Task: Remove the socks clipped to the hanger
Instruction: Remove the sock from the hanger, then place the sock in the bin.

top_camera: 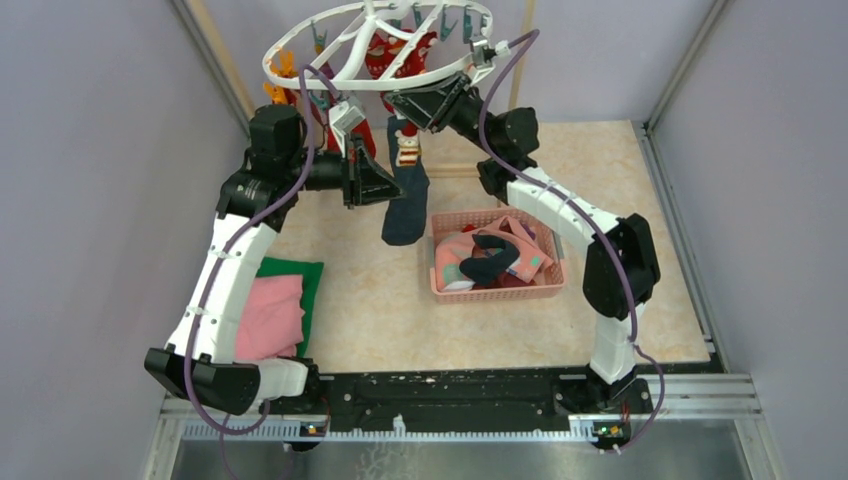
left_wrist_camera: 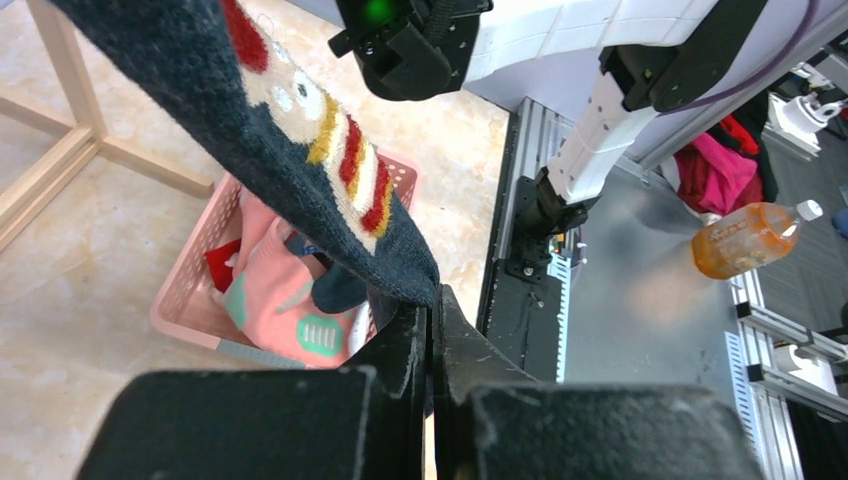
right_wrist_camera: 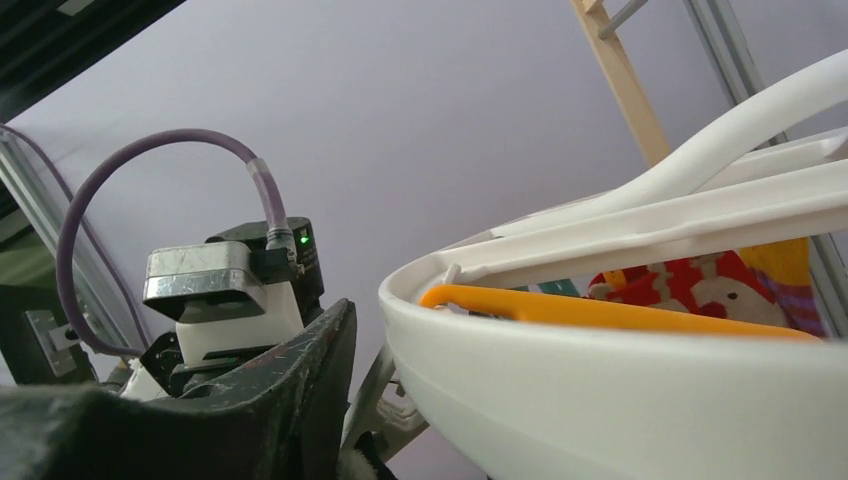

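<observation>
The white oval hanger (top_camera: 375, 62) hangs at the back with red socks (top_camera: 385, 55) clipped under it. A dark navy sock (top_camera: 406, 212) with red, yellow and white bands hangs from it. My left gripper (top_camera: 384, 188) is shut on this sock; in the left wrist view the jaws (left_wrist_camera: 432, 305) pinch its edge (left_wrist_camera: 300, 150). My right gripper (top_camera: 400, 103) is under the hanger's rim at the sock's top. In the right wrist view one finger (right_wrist_camera: 300, 380) shows beside the ring (right_wrist_camera: 620, 400); the ring hides the other finger. An orange clip (right_wrist_camera: 600, 310) and a red sock (right_wrist_camera: 700, 285) show there.
A pink mesh basket (top_camera: 545, 288) with several socks sits right of centre, below the navy sock (left_wrist_camera: 185, 290). Folded pink (top_camera: 270, 315) and green (top_camera: 310, 272) cloths lie at the left. Wooden frame bars (left_wrist_camera: 70, 125) stand at the back. An orange bottle (left_wrist_camera: 750, 238) lies off the table.
</observation>
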Controlling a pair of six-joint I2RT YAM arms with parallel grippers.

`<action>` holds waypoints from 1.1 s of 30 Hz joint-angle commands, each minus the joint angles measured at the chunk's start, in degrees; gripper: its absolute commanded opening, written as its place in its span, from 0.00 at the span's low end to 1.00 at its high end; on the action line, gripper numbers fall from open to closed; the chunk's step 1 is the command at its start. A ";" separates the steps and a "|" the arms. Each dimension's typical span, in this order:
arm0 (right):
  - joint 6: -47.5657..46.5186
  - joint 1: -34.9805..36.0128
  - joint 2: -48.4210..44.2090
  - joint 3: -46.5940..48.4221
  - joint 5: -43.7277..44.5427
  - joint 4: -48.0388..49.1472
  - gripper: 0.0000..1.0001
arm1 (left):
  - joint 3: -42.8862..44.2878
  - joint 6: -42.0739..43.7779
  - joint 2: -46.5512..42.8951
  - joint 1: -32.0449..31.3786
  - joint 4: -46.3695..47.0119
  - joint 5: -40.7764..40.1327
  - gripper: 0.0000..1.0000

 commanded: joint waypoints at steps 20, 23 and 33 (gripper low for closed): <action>1.79 -3.16 -3.29 0.33 -5.33 -2.14 0.00 | -6.85 10.93 1.59 -7.96 2.22 -12.29 0.00; 1.29 -4.05 -4.02 -0.23 -6.16 -3.11 0.00 | -8.62 13.15 2.75 -11.75 2.35 -14.12 0.00; 1.05 -5.93 -5.84 -0.45 -8.98 -6.01 0.02 | -7.95 16.06 11.56 -20.94 8.56 -19.68 0.00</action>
